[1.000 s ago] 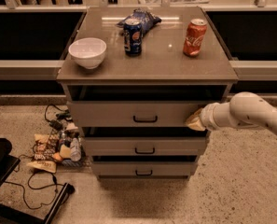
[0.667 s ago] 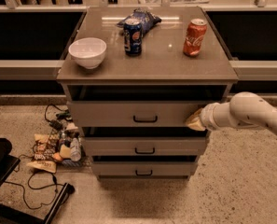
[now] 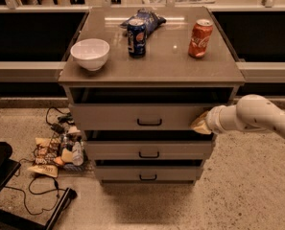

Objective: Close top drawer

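Note:
The top drawer [image 3: 132, 115] is the tallest grey-beige front of three, with a small black handle [image 3: 149, 122] at its centre. It stands pulled out a little, with a dark gap above it under the cabinet top. My gripper [image 3: 199, 123] comes in from the right on a white arm [image 3: 257, 116] and rests against the right end of the drawer front. Its yellowish tip touches the front near the right edge.
On the cabinet top [image 3: 171, 63] stand a white bowl [image 3: 90, 53], a blue can [image 3: 136, 37] in front of a blue chip bag [image 3: 147, 19], and a red can [image 3: 200, 31]. Two shorter drawers [image 3: 149, 151] sit below. Cables and clutter [image 3: 55, 150] lie on the floor at left.

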Robot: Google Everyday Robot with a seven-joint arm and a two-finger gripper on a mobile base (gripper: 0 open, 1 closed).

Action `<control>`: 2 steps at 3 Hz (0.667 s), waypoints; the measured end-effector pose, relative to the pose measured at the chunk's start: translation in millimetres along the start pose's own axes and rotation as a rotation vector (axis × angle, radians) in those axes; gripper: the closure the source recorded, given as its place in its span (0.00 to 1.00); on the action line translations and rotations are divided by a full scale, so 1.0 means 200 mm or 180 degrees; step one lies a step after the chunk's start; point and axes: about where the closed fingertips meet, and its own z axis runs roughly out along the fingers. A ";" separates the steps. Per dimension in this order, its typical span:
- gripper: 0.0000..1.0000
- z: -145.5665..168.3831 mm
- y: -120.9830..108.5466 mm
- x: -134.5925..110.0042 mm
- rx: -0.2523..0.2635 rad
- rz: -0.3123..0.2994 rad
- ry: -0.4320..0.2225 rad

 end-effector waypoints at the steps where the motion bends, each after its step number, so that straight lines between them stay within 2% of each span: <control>1: 1.00 -0.10 0.08 -0.01 -0.0066 -0.0128 0.0115; 2: 1.00 -0.42 0.43 0.05 -0.0473 -0.0571 0.0546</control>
